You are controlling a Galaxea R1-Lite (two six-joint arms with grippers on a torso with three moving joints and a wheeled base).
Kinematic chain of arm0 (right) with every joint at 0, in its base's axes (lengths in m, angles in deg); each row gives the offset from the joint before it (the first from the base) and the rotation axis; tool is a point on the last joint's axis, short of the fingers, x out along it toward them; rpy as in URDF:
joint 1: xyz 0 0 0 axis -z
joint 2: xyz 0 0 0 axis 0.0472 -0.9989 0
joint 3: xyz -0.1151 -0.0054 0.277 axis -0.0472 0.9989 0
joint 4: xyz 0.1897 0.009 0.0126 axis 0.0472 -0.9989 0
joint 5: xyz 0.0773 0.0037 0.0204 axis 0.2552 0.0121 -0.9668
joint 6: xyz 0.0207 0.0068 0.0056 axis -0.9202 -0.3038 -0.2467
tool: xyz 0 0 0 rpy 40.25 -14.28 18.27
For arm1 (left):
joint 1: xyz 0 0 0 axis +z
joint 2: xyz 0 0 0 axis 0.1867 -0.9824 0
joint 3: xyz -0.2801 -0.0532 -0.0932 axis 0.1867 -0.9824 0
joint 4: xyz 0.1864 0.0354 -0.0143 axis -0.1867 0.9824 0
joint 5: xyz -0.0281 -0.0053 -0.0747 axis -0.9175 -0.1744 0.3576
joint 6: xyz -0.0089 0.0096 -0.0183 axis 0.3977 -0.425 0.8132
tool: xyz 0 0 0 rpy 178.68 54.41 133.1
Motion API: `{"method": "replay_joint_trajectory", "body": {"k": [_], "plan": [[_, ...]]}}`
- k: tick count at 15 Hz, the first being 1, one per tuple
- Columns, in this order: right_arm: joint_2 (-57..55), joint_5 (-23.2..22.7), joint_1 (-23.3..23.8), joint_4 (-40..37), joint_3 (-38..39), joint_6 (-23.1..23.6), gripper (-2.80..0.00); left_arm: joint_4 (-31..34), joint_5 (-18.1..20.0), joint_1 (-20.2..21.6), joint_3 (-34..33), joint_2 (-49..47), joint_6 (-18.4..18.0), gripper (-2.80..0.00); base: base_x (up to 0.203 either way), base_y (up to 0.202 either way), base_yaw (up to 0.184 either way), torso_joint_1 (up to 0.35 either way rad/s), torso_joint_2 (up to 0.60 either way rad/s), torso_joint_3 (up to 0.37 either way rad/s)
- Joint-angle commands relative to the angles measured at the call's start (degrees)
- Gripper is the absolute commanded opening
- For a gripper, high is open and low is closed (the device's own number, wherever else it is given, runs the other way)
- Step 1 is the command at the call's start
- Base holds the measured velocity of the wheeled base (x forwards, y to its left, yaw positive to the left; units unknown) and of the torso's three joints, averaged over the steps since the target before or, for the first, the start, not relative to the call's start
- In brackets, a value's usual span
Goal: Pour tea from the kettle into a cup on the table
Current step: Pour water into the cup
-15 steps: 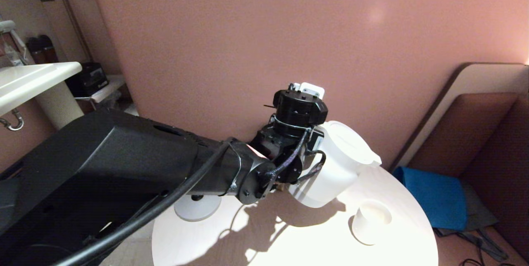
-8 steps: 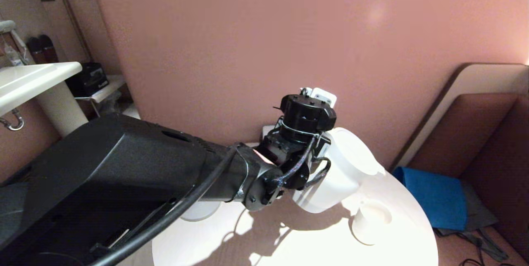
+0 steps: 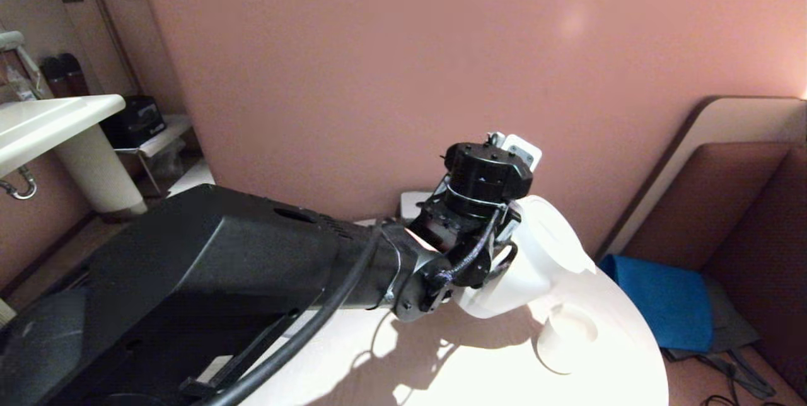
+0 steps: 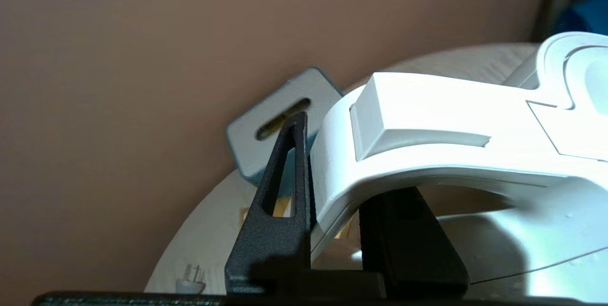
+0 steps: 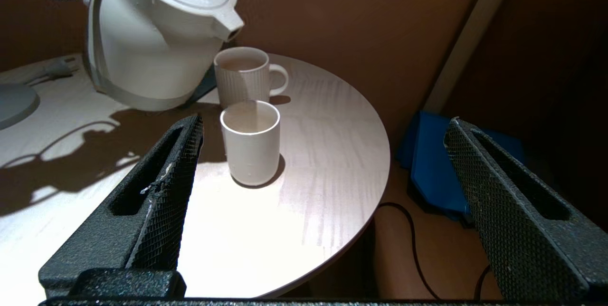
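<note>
The left arm reached over the round white table (image 5: 323, 163), its left gripper (image 4: 332, 230) clamped on the handle of the one white kettle (image 5: 152, 44), held tilted above the table, spout over the cup (image 5: 251, 147). Two vessels stood there: that plain cup and a ribbed mug (image 5: 242, 78). The right gripper (image 5: 318, 201) gaped empty nearby.

- The large plastic kettle (image 5: 156, 35) was white, with a grey band at its base.
- The small smooth handleless cup (image 5: 251, 147) was plain white.
- The ribbed mug (image 5: 242, 77) was white with vertical ridges.
- The round table (image 5: 304, 163) was white with faint wood grain.
- The cloth on the seat (image 3: 662, 295) was blue.
- The wall (image 3: 391, 46) was dusky pink.
</note>
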Motion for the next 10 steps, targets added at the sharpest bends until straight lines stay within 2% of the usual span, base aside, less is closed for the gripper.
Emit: {"method": "replay_joint_trajectory", "body": {"k": [1, 6, 10], "plan": [[-0.1, 0.0, 0.0, 0.0, 0.0, 0.0, 0.00, -0.1, -0.2, -0.1, 0.4, -1.5, -0.4, -2.80, 0.000, 0.000, 0.000, 0.000, 0.00, 0.000], [-0.1, 0.0, 0.0, 0.0, 0.0, 0.0, 0.00, -0.2, -0.2, -0.2, 0.7, -2.2, -4.9, -2.80, 0.000, 0.000, 0.000, 0.000, 0.00, 0.000], [-0.1, 0.0, 0.0, 0.0, 0.0, 0.0, 0.00, -0.1, -0.2, -0.3, 4.2, -3.9, -8.1, -2.80, 0.000, 0.000, 0.000, 0.000, 0.00, 0.000]]}}
